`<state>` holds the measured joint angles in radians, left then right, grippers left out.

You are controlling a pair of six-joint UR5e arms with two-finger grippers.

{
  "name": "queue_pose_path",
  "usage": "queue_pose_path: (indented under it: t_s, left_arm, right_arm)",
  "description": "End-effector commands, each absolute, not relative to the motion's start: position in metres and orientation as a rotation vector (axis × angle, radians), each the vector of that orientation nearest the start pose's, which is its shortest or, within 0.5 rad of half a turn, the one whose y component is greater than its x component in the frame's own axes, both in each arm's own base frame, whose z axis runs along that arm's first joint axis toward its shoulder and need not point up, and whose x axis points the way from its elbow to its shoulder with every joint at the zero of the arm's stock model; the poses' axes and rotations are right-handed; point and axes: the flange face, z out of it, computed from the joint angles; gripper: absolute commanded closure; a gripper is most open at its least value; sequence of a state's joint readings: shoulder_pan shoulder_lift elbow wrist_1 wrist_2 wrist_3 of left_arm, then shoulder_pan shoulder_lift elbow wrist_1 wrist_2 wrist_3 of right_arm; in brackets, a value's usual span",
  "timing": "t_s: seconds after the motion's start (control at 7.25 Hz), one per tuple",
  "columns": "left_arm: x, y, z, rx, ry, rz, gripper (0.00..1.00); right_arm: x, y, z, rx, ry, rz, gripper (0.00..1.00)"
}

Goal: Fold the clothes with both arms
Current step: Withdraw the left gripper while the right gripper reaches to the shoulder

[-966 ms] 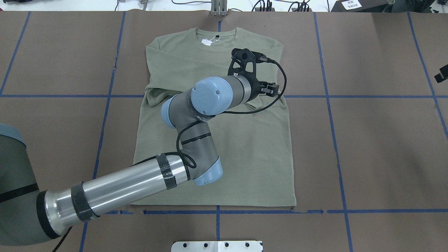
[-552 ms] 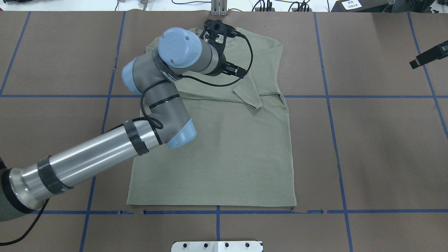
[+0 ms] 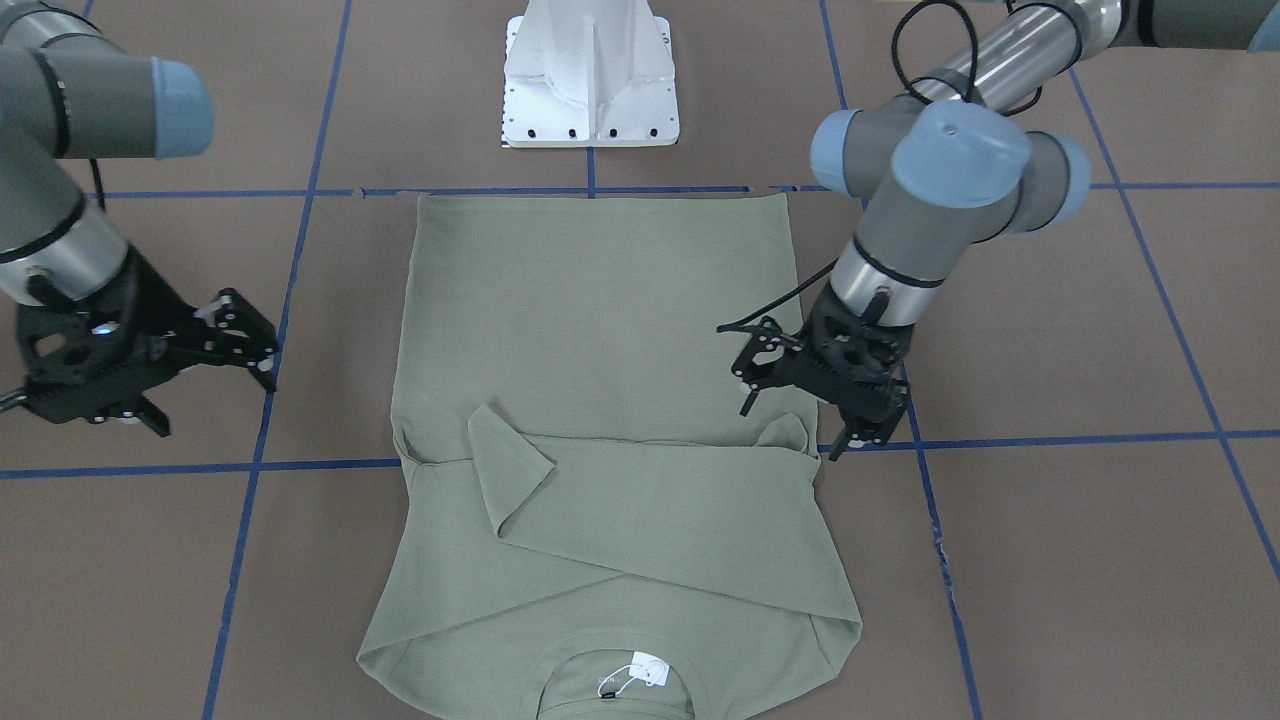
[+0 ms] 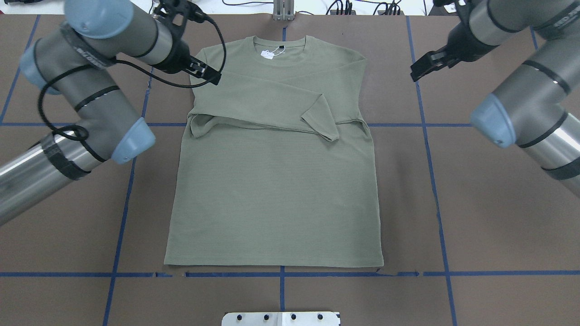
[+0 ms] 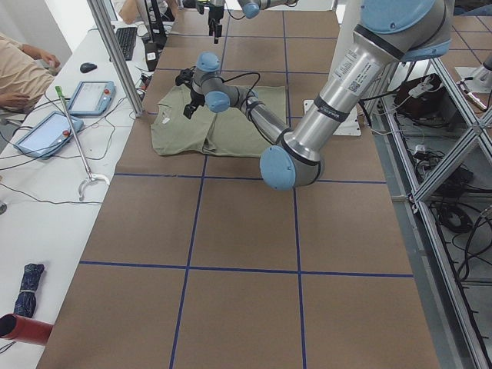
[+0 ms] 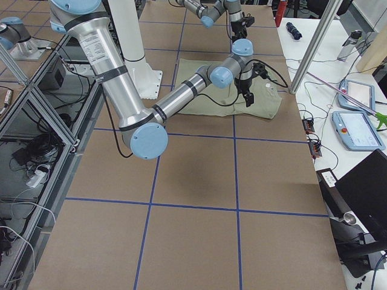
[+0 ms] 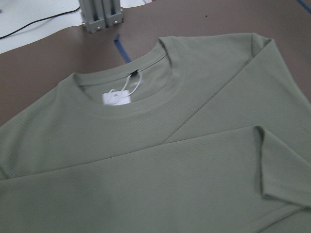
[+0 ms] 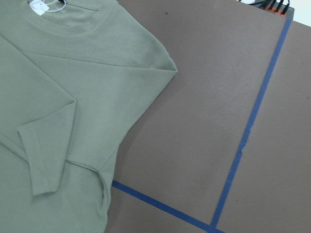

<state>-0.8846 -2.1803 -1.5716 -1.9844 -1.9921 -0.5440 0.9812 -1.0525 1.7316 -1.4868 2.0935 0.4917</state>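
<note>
The sage-green clothes (image 4: 272, 194) lie flat on the brown table, collar at the far edge with a white tag (image 4: 267, 54) inside. Both sleeves are folded across the chest, and the upper cuff (image 4: 324, 120) rests near the shirt's right side. My left gripper (image 4: 206, 74) hovers open over the shirt's left shoulder edge, holding nothing. In the front-facing view it (image 3: 788, 432) hangs above the folded sleeve's bend. My right gripper (image 4: 423, 68) stands open and empty over bare table, right of the shirt's other shoulder (image 8: 165, 68). The left wrist view shows the collar (image 7: 121, 104) and the crossed sleeves.
The white pedestal base (image 3: 590, 80) stands at the near table edge. Blue tape lines (image 4: 430, 181) grid the brown cover. A metal post (image 4: 283, 11) and cables sit just past the collar. A side table with tablets (image 5: 88, 96) and a person's arm (image 5: 23, 73) lies beyond.
My left gripper has pulled back from the cuff at the shirt's right side to its left shoulder, leaving the sleeve folded across the chest. The right arm has swung in from the right edge.
</note>
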Motion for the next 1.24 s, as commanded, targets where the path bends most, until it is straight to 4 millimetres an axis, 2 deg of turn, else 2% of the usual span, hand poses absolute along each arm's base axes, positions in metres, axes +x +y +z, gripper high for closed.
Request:
queue_pose_path:
  t_s: [0.0, 0.14, 0.28, 0.41, 0.55, 0.83, 0.97, 1.1]
  left_arm:
    - [0.314, -0.6, 0.291, 0.622, 0.845, 0.46, 0.0]
    - [0.297, -0.6, 0.305, 0.592, 0.866, 0.463, 0.0]
    - [0.29, -0.593, 0.307, 0.594, 0.876, 0.457, 0.0]
    - [0.287, -0.588, 0.311, 0.583, 0.883, 0.437, 0.0]
    - [0.287, -0.588, 0.311, 0.577, 0.887, 0.427, 0.0]
    - [0.287, -0.587, 0.312, 0.576, 0.888, 0.425, 0.0]
    - [0.287, -0.587, 0.311, 0.575, 0.889, 0.422, 0.0]
    - [0.287, -0.587, 0.311, 0.574, 0.89, 0.42, 0.0]
  right_arm:
    - [-0.4, -0.6, 0.214, 0.379, -0.735, -0.271, 0.0]
    - [-0.455, -0.602, 0.191, 0.363, -0.71, -0.245, 0.01]
    - [-0.501, -0.607, 0.18, 0.351, -0.66, -0.224, 0.08]
    - [-0.532, -0.606, 0.178, 0.343, -0.621, -0.227, 0.15]
    - [-0.555, -0.597, 0.187, 0.346, -0.58, -0.241, 0.24]
    - [-0.592, -0.572, 0.197, 0.35, -0.536, -0.248, 0.3]
    - [-0.606, -0.572, 0.193, 0.362, -0.51, -0.245, 0.3]
    - [-0.611, -0.57, 0.193, 0.36, -0.508, -0.247, 0.35]
